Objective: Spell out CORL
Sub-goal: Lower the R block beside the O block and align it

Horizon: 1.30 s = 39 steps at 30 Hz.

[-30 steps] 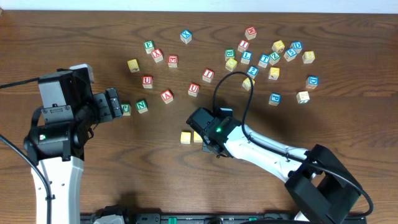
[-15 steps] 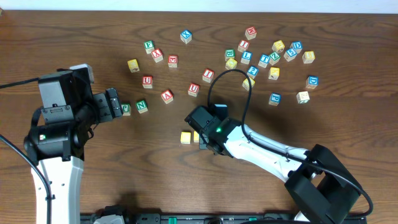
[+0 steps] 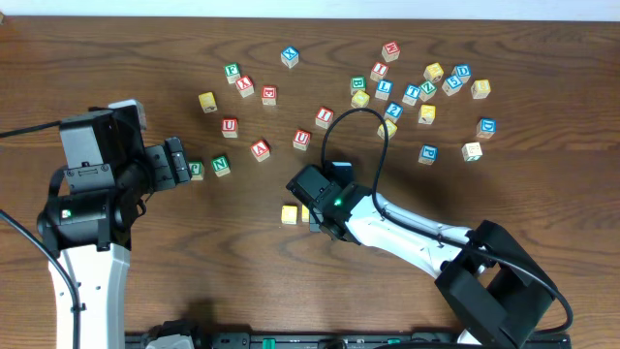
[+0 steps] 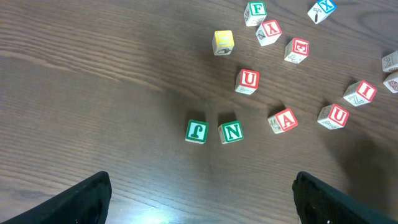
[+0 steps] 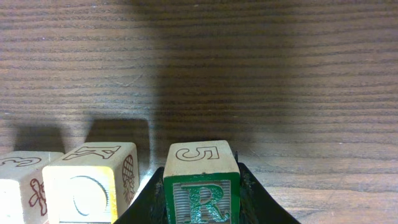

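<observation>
My right gripper point(image 5: 202, 198) is shut on a wooden cube with a green R point(image 5: 202, 186), held low over the table. Just left of it, with a narrow gap, stands a yellow-faced O cube point(image 5: 87, 183), and another cube point(image 5: 18, 186) sits at the frame's left edge. Overhead, the right gripper point(image 3: 325, 215) covers the R cube beside the two yellow-topped cubes point(image 3: 289, 213). A white cube with a blue letter that looks like L point(image 3: 385, 88) lies in the far cluster. My left gripper point(image 3: 179, 160) stands open and empty at the left, its fingers point(image 4: 87, 199) wide apart.
Red-lettered cubes point(image 3: 260, 149) are scattered across the middle of the table. Two green cubes point(image 4: 213, 132) lie just ahead of the left gripper. A dense cluster of blue, yellow and green cubes point(image 3: 426, 92) sits at the far right. The right arm's cable point(image 3: 358, 126) loops over the table.
The right gripper has shifted slightly left with the R cube, closer to the yellow cubes. The left arm has not moved.
</observation>
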Motion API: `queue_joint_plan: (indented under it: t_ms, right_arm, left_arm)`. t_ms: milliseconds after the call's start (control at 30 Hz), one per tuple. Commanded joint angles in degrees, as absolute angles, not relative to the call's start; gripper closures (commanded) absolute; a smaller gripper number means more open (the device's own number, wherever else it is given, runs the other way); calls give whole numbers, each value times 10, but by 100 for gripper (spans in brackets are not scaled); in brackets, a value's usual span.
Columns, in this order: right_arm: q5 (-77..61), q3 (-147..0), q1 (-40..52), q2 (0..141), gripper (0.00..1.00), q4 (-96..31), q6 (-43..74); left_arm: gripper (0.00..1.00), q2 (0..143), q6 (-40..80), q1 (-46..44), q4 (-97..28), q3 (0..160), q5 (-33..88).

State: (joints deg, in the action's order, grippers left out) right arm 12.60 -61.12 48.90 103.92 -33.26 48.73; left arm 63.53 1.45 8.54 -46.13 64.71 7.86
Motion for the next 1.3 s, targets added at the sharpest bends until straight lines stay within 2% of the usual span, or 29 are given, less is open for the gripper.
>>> queue_joint_plan:
  t_ms: [0,400,533,667,1100,1267]
  right_arm:
    - [116,-611,492,1054,89,-325,481]
    - [103,-611,492,1054,89,-317,481]
    - [103,-611,492,1054,83,-317,481]
    - [103,-611,492,1054,72,-317,481]
    - [103,-611,492,1054,69,-321,481]
    - [103,-611,492,1054,64,-321,481]
  left_arm:
    - [8,632,11,88,-462,659,85]
    - [8,632,11,88,-462,659,85]
    - [8,632,11,88,-462,659,85]
    - [8,632,11,88,-462,659,85]
    - [8,632,11,88,-462,659,85]
    - [8,632,11,88,-462,659,85]
